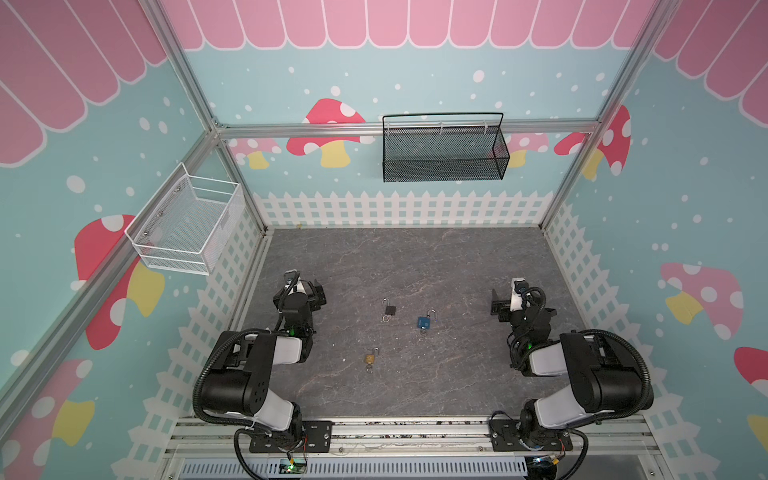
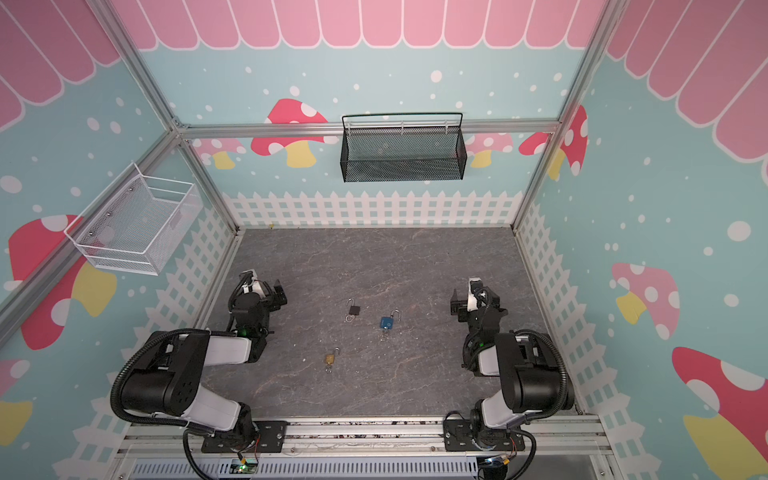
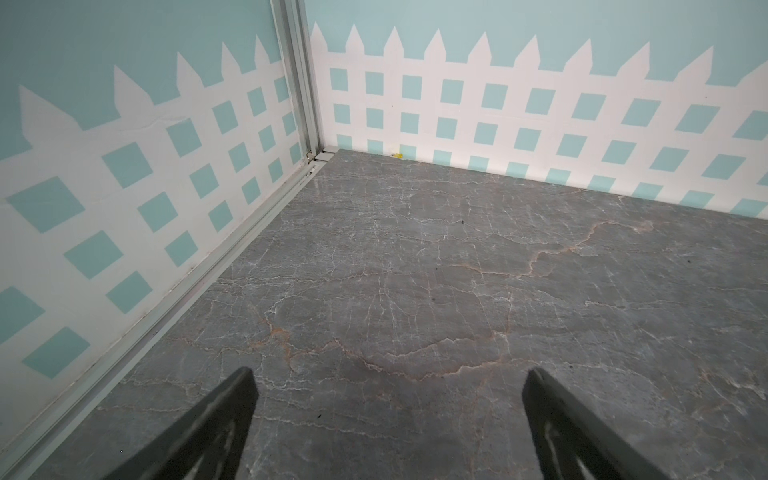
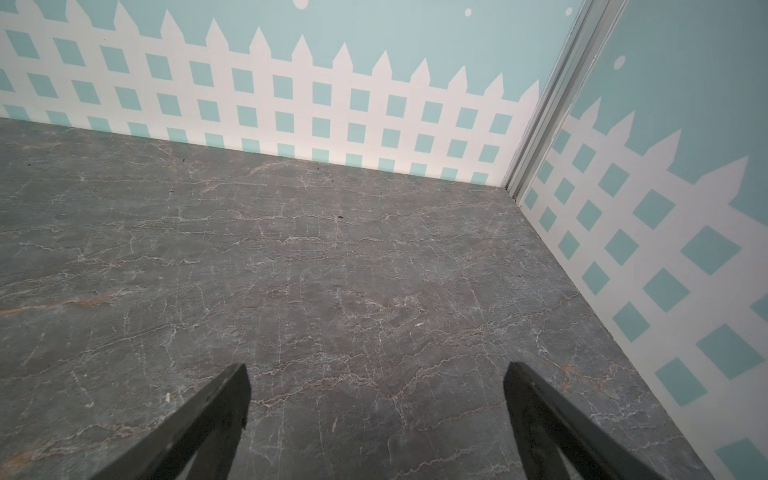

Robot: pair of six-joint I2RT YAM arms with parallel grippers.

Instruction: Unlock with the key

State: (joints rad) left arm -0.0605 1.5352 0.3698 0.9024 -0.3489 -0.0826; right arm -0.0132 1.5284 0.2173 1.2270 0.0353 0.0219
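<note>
Metal, we judged, made the blue padlock (image 1: 424,322) hard and slippery, best pinched across its flat body; left gripper (image 3: 390,374) and right gripper (image 4: 376,369) hung spread, empty.

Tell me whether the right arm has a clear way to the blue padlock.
Probably yes. The blue padlock lies on bare table, and nothing stands between it and the right arm, whose jaws are open and empty. The black padlock lies beyond it.
</note>
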